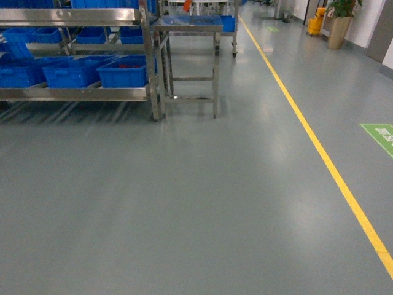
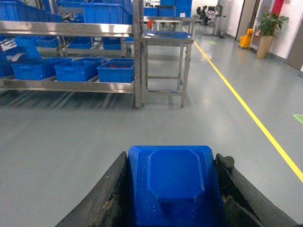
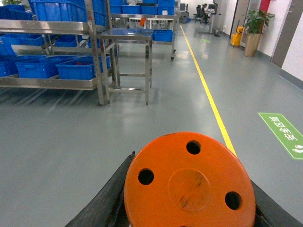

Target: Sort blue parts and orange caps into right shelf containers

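My left gripper [image 2: 174,158] is shut on a blue part [image 2: 175,182], a moulded block with an octagonal raised face, held between both black fingers. In the right wrist view my right gripper [image 3: 189,170] is shut on an orange cap [image 3: 189,187], a round disc with several holes. Neither gripper shows in the head view. The right shelf containers, deep blue crates [image 2: 106,12], sit on the upper level of a steel shelf [image 1: 73,93] far ahead on the left, well beyond both grippers.
Smaller blue bins [image 1: 123,72] line the lower shelf; the rightmost holds something red. A steel table [image 1: 187,24] stands right of the shelf with an orange item [image 3: 142,21] beyond it. A yellow floor line [image 1: 319,147] runs on the right. Grey floor lies between.
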You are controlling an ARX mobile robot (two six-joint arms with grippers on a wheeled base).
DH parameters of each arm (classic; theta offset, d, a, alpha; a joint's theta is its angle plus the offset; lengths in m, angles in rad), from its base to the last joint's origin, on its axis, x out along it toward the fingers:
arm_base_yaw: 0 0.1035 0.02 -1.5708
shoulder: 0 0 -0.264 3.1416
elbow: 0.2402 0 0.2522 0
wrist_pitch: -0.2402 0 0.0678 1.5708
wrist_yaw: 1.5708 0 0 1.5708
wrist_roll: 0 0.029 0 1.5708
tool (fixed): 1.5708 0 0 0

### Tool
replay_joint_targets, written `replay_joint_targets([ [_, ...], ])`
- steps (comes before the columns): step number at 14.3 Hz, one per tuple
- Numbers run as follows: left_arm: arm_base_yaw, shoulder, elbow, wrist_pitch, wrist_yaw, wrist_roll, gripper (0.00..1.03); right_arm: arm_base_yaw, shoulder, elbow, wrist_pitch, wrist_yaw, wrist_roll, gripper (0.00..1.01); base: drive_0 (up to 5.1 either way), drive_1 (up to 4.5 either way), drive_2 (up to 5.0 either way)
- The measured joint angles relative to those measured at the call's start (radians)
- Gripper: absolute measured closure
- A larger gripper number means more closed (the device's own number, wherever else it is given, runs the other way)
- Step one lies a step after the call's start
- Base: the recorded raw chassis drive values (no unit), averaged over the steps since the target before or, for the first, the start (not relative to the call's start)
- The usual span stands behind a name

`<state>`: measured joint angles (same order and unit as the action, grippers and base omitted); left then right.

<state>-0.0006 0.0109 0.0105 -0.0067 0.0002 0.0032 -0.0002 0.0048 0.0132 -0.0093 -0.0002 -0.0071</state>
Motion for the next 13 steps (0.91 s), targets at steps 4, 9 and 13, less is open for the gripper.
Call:
replay_joint_targets([
  [4, 0.000, 0.000, 0.000, 0.004, 0.000, 0.000, 0.60, 0.000, 0.000, 0.000, 0.006, 0.000, 0.000, 0.56, 0.0, 4.27, -4.2],
  [9, 0.000, 0.000, 0.000, 0.003, 0.000, 0.000, 0.60, 0.000, 0.000, 0.000, 0.002, 0.000, 0.000, 0.56, 0.0, 4.28, -4.2],
  [13, 0.000, 0.000, 0.000, 0.002, -0.002, 0.000, 0.60, 0.000, 0.000, 0.000, 0.009, 0.000, 0.000, 0.56, 0.0, 4.24, -4.2],
])
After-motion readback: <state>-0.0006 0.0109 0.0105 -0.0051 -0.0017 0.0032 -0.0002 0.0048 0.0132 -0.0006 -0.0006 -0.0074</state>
